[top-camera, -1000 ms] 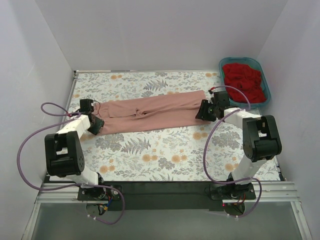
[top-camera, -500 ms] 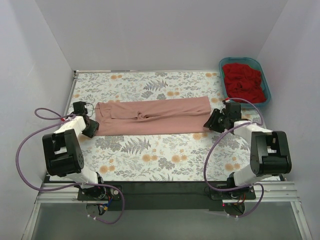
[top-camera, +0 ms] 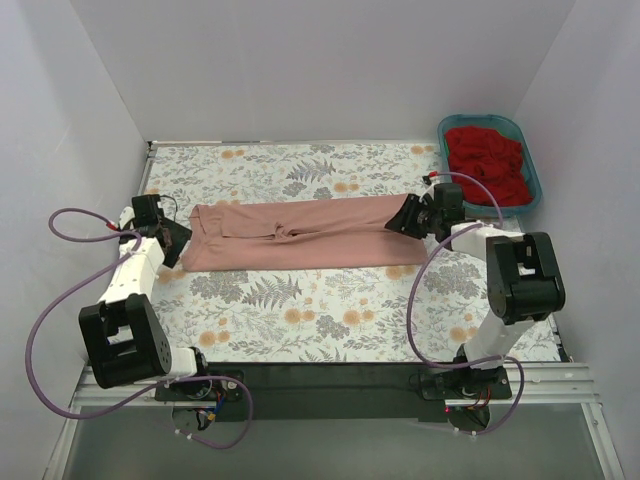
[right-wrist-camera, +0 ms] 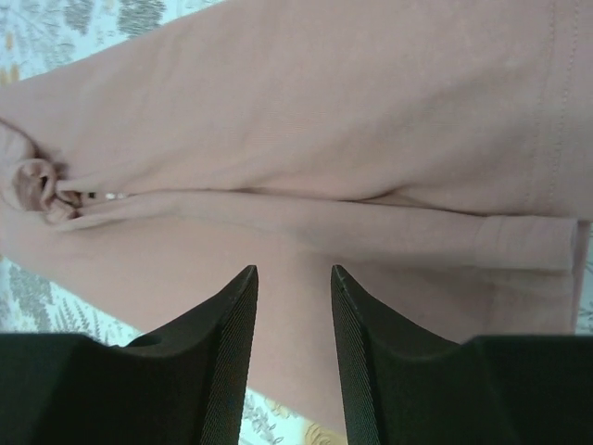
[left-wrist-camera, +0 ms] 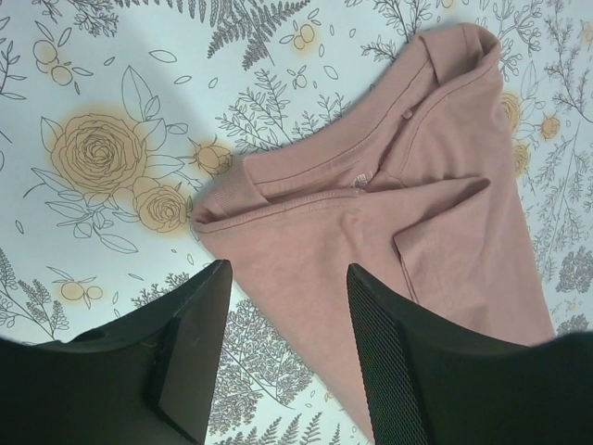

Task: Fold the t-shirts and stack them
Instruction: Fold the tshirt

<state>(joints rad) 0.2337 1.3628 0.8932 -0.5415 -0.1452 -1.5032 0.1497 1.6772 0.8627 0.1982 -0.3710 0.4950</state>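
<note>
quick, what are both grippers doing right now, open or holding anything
Left gripper: open, holding nothing, at one end of the pink t-shirt.
Right gripper: open, holding nothing, over the shirt's other end.

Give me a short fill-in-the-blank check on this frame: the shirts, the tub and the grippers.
The bunched t-shirt in the teal tub is ____. The right gripper hangs over the folded t-shirt, whose colour is ____. The left gripper and the right gripper are both ____.
Missing words: red; pink; open.

overhead, wrist close-ups; shared pink t-shirt (top-camera: 300, 235)
</note>
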